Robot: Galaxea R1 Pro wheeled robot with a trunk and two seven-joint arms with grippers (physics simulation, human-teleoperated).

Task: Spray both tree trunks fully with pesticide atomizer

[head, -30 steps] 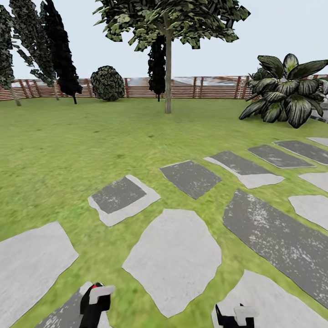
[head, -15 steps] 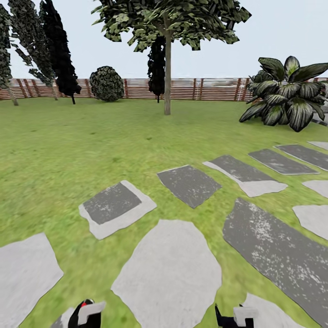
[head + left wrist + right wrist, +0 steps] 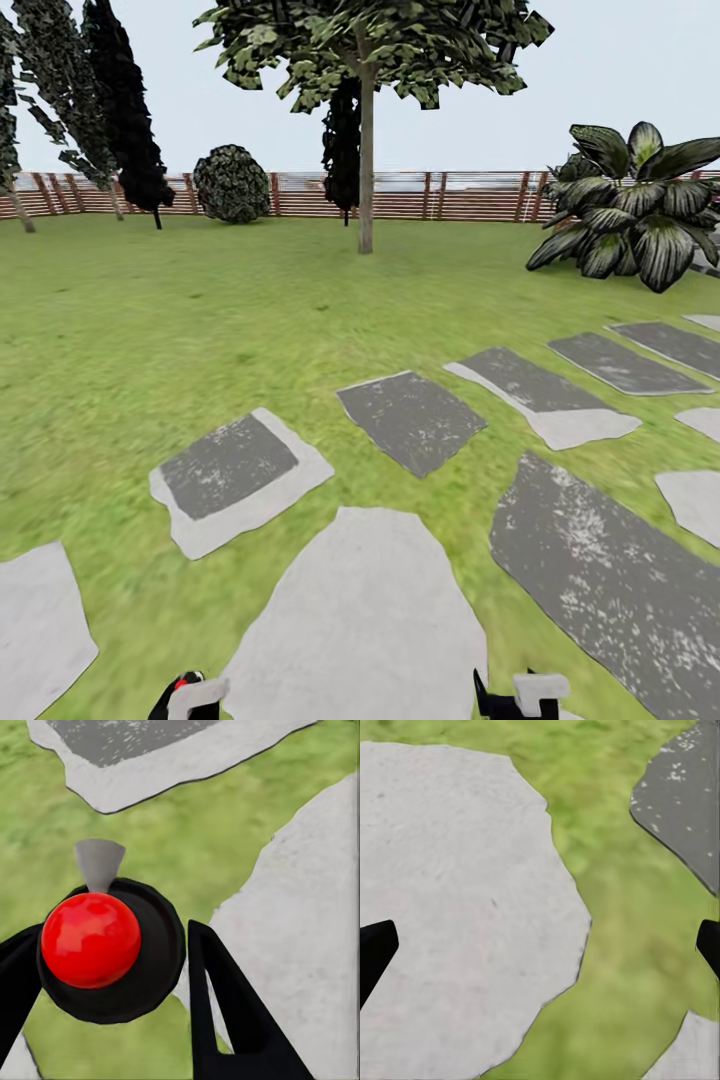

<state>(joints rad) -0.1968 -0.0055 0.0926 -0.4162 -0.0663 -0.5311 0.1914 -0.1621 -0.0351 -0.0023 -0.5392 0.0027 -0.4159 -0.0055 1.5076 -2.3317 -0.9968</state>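
Observation:
The pesticide atomizer (image 3: 91, 939) is a black body with a round red top and a grey nozzle, and my left gripper (image 3: 112, 952) is shut on it above the grass. In the head view, that left gripper (image 3: 188, 696) and the atomizer's red top (image 3: 179, 685) sit at the bottom edge. My right gripper (image 3: 524, 697) is low at the bottom right. Its fingers (image 3: 375, 949) stand wide open over a pale slab and hold nothing. One tree (image 3: 370, 40) stands far ahead on the lawn, its straight tree trunk (image 3: 366, 170) bare below a leafy crown.
Grey and pale paving slabs (image 3: 412, 420) lie in the grass just ahead and to the right. A brown slat fence (image 3: 470, 195) closes the back. There is a round bush (image 3: 232, 184), dark narrow conifers (image 3: 125, 100) at the left, and a broad-leaved plant (image 3: 640, 205) at the right.
The whole view has advanced: the slabs slid down and toward me, and the left gripper sits lower in the picture. The left gripper's hold on the atomizer is unchanged.

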